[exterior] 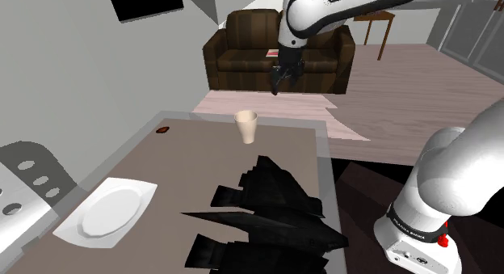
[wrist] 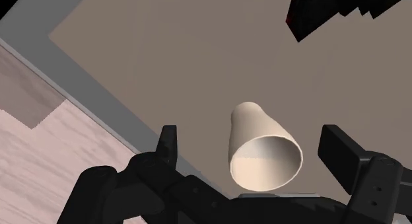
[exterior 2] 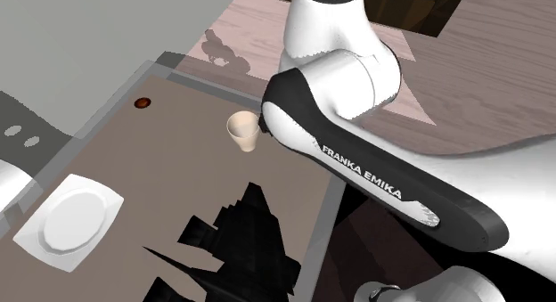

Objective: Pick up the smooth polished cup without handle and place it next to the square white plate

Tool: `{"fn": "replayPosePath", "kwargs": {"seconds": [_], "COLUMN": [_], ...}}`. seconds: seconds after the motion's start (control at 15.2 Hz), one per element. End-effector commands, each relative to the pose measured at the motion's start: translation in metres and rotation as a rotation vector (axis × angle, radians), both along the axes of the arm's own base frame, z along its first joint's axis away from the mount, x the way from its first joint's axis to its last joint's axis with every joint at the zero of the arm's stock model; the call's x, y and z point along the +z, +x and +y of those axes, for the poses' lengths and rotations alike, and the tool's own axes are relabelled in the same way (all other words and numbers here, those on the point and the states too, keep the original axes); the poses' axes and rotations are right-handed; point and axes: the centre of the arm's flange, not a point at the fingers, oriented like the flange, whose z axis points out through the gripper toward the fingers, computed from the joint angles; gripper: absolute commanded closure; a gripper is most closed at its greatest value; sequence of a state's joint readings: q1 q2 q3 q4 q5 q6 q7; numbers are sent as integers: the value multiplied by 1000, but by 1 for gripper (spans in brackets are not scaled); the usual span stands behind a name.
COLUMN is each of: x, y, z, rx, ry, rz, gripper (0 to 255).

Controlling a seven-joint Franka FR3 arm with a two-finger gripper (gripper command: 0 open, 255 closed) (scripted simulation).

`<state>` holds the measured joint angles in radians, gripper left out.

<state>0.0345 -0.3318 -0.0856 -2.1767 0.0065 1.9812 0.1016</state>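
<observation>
The end effector (wrist: 251,135) hangs open, its two black fingers spread wide and touching nothing. In the wrist view the cream cup (wrist: 263,147) sits between them, lower down and nearer the right finger. The cup stands upright, mouth up, on the brown table (exterior: 194,159) near its far edge, well apart from the white plate (exterior: 109,209) at the near left corner. The step in hand looks like the approach. It would go best as a straight descent, after a small shift to centre the cup between the fingers. The cup narrows toward its base, so closing around the upper wall just below the rim should keep it from slipping or tipping. The arm (exterior: 323,14) reaches out over the far side of the table with the wrist turned down, so the hand points almost straight at the surface. A jagged black shape (exterior: 266,208) lies on the table between cup and stand, so the later carry to the plate should pass left of it.
</observation>
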Motion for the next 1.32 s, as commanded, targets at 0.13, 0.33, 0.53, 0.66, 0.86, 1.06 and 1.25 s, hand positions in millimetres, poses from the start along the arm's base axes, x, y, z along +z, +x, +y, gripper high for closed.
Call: {"fn": "replayPosePath", "kwargs": {"seconds": [0.13,0.33,0.53,0.66,0.86,1.06,1.25], "x": [-35,-60,-86,-104,-130,-143,-159], "y": [43,75,107,128,159,163,164], "z": [-6,-9,-12,-13,-15,-14,-12], "rx": [-3,-6,-8,-9,-11,-11,-11], "ry": [21,37,53,64,80,81,81], "rz": [19,33,47,57,71,72,72], "gripper": [0,0,0,0,0,0,0]}}
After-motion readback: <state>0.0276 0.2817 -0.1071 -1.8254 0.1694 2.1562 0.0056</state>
